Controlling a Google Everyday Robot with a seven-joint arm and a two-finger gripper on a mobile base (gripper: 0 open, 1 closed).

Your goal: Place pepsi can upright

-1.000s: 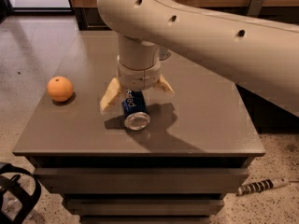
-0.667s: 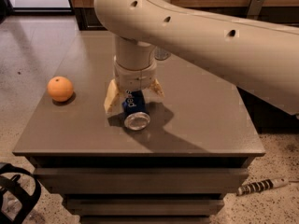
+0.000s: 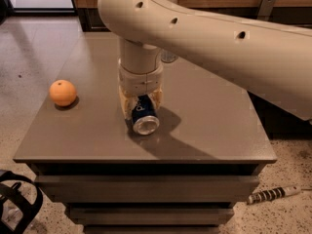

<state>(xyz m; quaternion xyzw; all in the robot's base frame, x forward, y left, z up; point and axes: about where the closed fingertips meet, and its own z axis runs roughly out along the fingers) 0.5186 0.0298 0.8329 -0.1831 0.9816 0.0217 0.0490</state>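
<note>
The pepsi can (image 3: 145,115) is dark blue with white lettering and lies on its side on the grey table (image 3: 204,121), its silver end facing the front edge. My gripper (image 3: 142,103) comes straight down from the cream arm over the can's back half. Its two cream fingers (image 3: 126,103) stand on either side of the can and are closing toward its sides. The can rests on the table top.
An orange (image 3: 63,92) sits near the table's left edge. A silver-grey can (image 3: 168,56) stands behind the arm, mostly hidden. The large arm link crosses the upper right. A cable lies on the floor at the right, and dark straps at the lower left.
The fingers were spread wide beside the can a second ago. They have closed inward but do not yet grip its sides. The can has shifted slightly to the right.
</note>
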